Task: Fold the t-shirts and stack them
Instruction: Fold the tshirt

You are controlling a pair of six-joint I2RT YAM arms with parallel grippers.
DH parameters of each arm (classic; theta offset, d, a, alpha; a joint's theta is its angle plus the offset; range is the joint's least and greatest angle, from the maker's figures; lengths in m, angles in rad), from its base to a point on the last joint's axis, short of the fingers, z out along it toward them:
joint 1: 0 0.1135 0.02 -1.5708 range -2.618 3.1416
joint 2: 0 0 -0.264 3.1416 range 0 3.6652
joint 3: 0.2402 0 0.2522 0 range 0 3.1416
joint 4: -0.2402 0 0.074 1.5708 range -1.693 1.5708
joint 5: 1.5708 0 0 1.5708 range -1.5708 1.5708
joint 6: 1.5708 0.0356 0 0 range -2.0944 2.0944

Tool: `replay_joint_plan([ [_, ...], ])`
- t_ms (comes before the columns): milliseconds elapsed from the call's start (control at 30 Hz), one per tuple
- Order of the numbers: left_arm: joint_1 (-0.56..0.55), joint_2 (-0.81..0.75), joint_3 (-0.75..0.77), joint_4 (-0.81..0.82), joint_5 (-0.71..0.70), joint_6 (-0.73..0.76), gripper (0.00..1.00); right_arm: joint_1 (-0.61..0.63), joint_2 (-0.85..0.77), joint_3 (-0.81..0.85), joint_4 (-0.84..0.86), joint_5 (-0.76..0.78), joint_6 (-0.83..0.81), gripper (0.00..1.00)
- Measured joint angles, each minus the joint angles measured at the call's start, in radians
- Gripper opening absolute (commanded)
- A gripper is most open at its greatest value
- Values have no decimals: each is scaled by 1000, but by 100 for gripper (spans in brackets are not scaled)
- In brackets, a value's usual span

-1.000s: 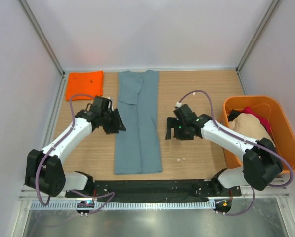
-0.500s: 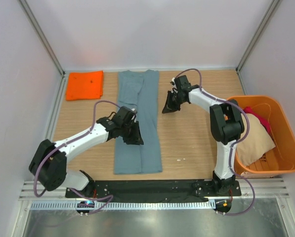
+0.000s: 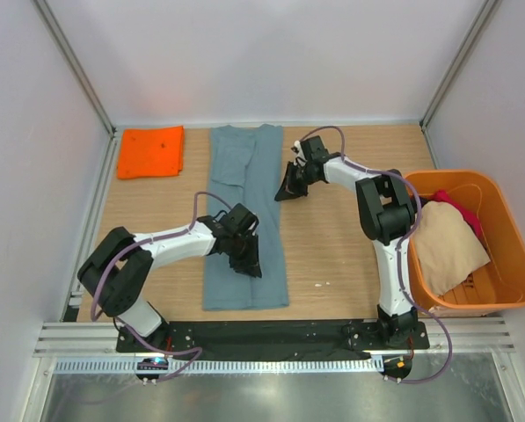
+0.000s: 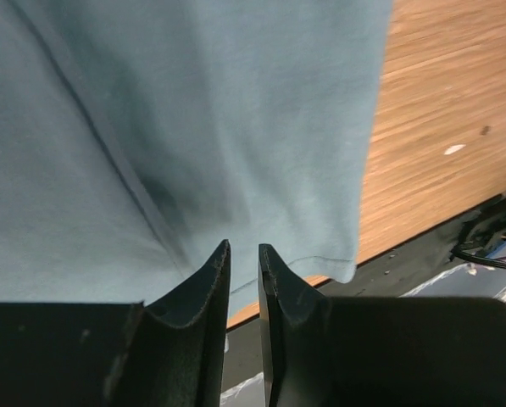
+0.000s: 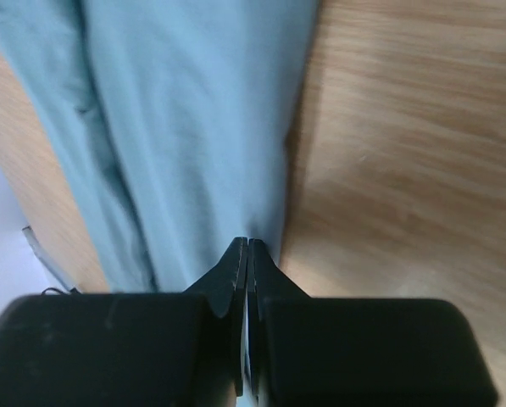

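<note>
A: Grey-blue shirt point(image 3: 260, 207)?
B: Stretched 12 to 6 o'clock across the counter point(image 3: 341, 246).
A: Right gripper point(image 3: 282, 192)?
B: Clenched at its 3 o'clock edge.
A: Left gripper point(image 3: 249, 259)?
B: Nearly clenched near 5 o'clock; grasp impossible to tell.

Soft, even light is bathing the overhead view, leaving shadows faint on the wooden table point(image 3: 332, 246). In the left wrist view the fingers point(image 4: 202, 288) are casting a dark patch on the grey-blue t-shirt point(image 4: 236, 102) toward eleven o'clock.
</note>
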Motion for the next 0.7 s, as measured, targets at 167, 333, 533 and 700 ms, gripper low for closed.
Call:
replay_joint_plan([
  [167,-3,24,-30,-43,-9,-3,20,-4,55,55,-43,21,-28,3],
  [333,-14,29,-43,-53,-7,-5,20,-2,124,215,-149,100,-110,3],
  [533,-43,51,-23,-53,-8,9,19,1,172,346,-248,206,-221,5],
  [700,-62,76,14,-84,-11,33,23,-3,172,367,-272,267,-278,8],
])
